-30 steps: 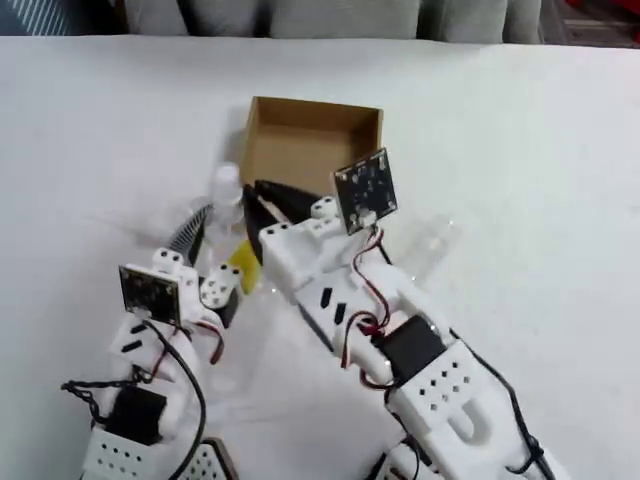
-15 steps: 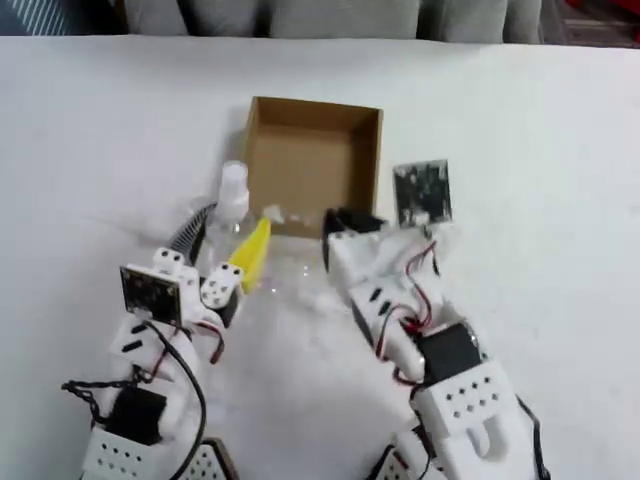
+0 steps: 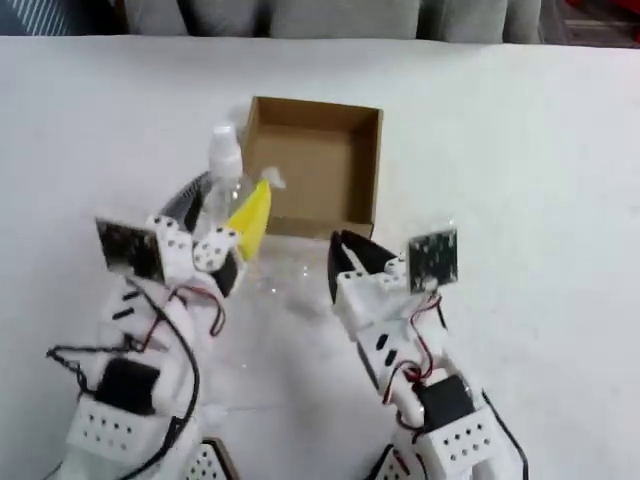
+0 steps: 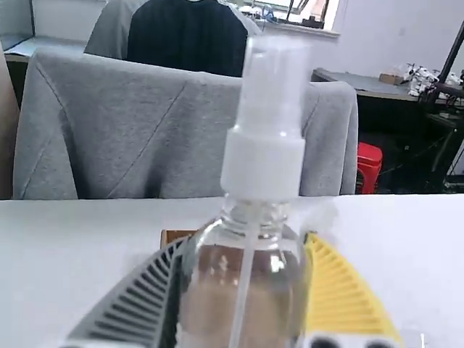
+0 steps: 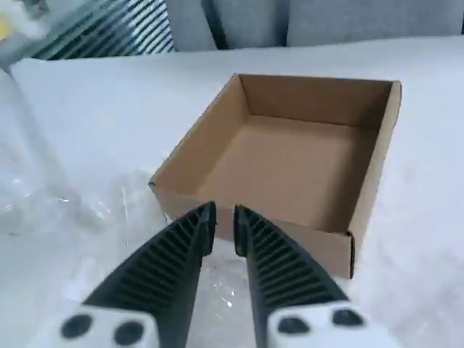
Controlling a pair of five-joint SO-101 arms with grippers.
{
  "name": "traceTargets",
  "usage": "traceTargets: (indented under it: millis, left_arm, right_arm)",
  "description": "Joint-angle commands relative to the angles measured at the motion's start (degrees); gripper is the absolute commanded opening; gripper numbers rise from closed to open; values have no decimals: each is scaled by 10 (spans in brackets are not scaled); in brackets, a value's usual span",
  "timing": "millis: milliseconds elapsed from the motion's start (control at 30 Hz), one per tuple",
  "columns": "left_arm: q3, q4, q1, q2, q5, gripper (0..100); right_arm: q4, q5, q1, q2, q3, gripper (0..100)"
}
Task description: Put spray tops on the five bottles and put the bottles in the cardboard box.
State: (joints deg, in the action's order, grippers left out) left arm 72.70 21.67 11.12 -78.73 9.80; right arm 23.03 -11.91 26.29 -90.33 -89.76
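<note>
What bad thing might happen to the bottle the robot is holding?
The left gripper grips the clear, round spray bottle by its body, so it might slip or tip. The bottle is outside the cardboard box, close to its wall, so it could bump the wall going in and push the box.

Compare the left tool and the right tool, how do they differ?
The left tool grips a clear bottle with a spray top; the right tool is empty, barely parted. The left tool is grey and yellow; the right tool is black. Both sit close to the cardboard box.
</note>
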Motion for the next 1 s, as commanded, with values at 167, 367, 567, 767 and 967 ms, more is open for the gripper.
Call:
traceTargets:
  millis: [167,367,567,767,967]
  left_arm:
    - [-153,-135,8,218,31,87]
    - [-204,-147,16,305,127,87]
    - [-204,-125,43,299,130,87]
    - [-189,-44,76,217,130,87]
    - [-126,-33,111,109,128,87]
  right_arm:
    - [-28,-1,117,-126,-71,15]
    - [-32,-4,165,-127,-71,15]
    - [-27,-4,169,-128,-71,15]
    - [-27,-4,166,-128,-71,15]
    - [-18,-4,165,-128,-71,15]
